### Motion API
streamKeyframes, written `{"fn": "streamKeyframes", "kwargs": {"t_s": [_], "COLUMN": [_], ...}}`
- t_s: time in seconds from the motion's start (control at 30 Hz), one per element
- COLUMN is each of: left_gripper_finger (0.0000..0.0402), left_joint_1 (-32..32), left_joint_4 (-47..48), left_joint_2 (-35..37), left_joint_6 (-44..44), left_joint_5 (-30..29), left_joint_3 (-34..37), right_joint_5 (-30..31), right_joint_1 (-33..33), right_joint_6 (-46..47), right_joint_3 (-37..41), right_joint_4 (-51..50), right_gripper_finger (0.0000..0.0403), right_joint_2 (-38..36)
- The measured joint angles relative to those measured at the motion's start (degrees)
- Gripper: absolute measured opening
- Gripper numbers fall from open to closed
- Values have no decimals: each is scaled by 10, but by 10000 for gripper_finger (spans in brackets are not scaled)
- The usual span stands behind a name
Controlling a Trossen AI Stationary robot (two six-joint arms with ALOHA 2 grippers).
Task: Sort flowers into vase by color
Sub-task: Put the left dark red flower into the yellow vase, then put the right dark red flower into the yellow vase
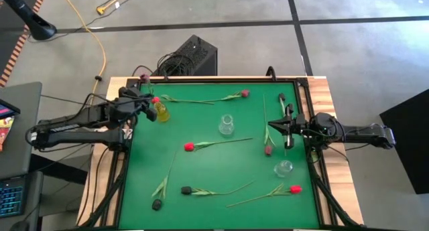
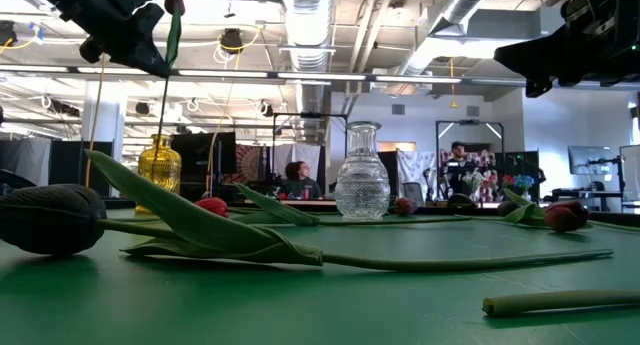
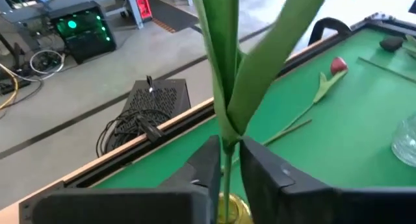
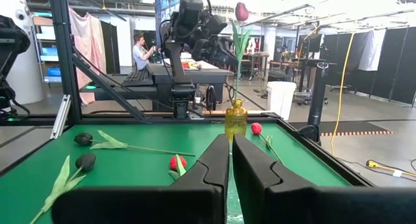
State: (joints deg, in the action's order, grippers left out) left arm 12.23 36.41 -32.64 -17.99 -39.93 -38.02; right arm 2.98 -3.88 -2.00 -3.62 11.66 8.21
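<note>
Over the green worktop's far left corner, a pink-maroon tulip on a long thin green stem stands upright, stem running down into the small amber glass vase; head well above the vase mouth. Left gripper pinches that stem between its dark fingers, narrow gap, just above the vase rim; leaves fan out past the fingers. Left arm reaches in from the left edge, roughly level, wrist bent over the vase.

Loose flowers on the green mat: red tulip near the middle, another red one toward the near right corner, dark blackish tulip by the near edge, second dark one at the near left corner, maroon tulip along the far edge, one more maroon head close to the right gripper, small red head beside the amber vase.

Clear ribbed glass vase upright mid-worktop, toward the far side; second clear vase near the right edge.

Right gripper hovers over the right side, fingers nearly together, nothing between them; right arm comes straight in from the right edge, low and level.

Person seated in the room beyond the table.
</note>
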Motion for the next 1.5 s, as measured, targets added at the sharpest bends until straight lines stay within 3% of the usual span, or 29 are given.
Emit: {"fn": "streamKeyframes", "kwargs": {"t_s": [0.3, 0.5, 0.93, 1.27, 1.5], "left_gripper_finger": [162, 197, 178, 155, 144], "left_joint_1": [0, 0, -6, -72, -101], "left_joint_4": [62, 145, 157, 112, 12], "left_joint_2": [-5, -24, -132, -245, -263], "left_joint_6": [-15, -84, -128, -92, -92], "left_joint_5": [63, 136, 426, 488, 544], "left_joint_3": [-23, -69, -73, -73, -73], "right_joint_5": [0, 0, 0, 0, 0], "right_joint_1": [0, 0, 0, 0, 0], "right_joint_6": [0, 0, 0, 0, 0], "right_joint_3": [0, 0, 0, 0, 0], "right_joint_4": [0, 3, 11, 11, 11], "right_gripper_finger": [49, 49, 49, 49, 49], "right_joint_2": [0, 0, 0, 0, 0]}}
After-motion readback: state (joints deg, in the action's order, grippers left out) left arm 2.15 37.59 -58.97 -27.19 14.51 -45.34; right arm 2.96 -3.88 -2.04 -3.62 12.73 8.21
